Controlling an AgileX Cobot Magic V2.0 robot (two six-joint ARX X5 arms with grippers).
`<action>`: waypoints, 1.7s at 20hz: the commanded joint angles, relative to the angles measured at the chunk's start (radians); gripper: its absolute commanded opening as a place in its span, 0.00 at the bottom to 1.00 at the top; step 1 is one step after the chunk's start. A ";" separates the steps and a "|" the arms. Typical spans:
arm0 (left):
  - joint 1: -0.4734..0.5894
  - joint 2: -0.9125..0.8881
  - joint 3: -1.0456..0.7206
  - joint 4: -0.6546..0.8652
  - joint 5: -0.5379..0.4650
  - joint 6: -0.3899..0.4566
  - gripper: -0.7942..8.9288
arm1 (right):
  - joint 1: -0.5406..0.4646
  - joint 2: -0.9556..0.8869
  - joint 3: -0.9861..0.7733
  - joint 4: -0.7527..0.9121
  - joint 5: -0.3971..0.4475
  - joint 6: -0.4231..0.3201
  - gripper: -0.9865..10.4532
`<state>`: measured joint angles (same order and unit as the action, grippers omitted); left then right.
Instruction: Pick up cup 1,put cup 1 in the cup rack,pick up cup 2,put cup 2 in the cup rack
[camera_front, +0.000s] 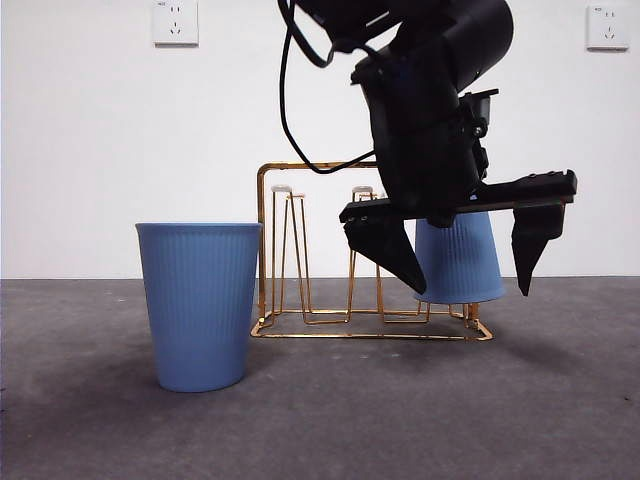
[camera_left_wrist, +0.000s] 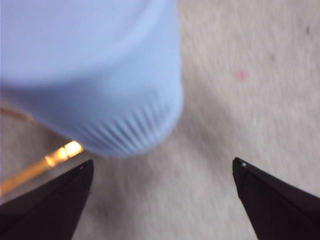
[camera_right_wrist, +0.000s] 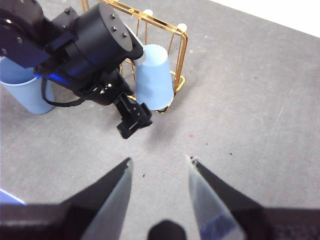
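Table (camera_front: 540, 420): you have bare grey surface in front of the rack and out past both its ends; the table's far edge shows against the white wall.
Left arm: you see it coming down from above, big and dark, over the rack's end farthest from the upright cup.
Rack (camera_front: 262, 250): gold wire, its long axis running across the front view; the arched handle frame spans the rack from end to end, and the white-tipped prongs stand upright along its length.
Upright cup (camera_front: 198, 305): blue and ribbed, mouth up, standing on the table just beside one end of the rack. You cannot see inside it from the front view.
Cup on the rack (camera_front: 460, 258): blue and ribbed, upside down with the wide mouth toward the table, long axis near vertical, sitting at the rack's far end from the upright cup. The prong beneath it is hidden.
Left gripper (camera_front: 465, 262): fingers spread wide, one on each side of the cup on the rack, with a clear gap on the right side only; they hold nothing.
Right gripper (camera_right_wrist: 160, 175): held high, well apart from the rack, fingers parted and holding nothing.
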<state>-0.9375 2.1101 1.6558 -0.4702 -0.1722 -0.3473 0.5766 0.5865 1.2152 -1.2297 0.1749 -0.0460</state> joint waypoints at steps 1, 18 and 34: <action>-0.006 -0.003 -0.004 -0.074 0.057 -0.027 0.57 | 0.000 -0.002 -0.006 0.010 -0.003 -0.007 0.25; -0.065 -0.774 -0.004 -0.423 -0.157 0.092 0.56 | 0.000 0.180 -0.006 0.224 -0.343 0.126 0.25; -0.065 -1.124 -0.005 -0.774 -0.328 0.064 0.56 | 0.151 1.070 0.090 0.705 -0.423 0.236 0.45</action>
<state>-1.0008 0.9878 1.6554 -1.2449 -0.4957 -0.2882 0.7258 1.6577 1.2984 -0.5354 -0.2474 0.1802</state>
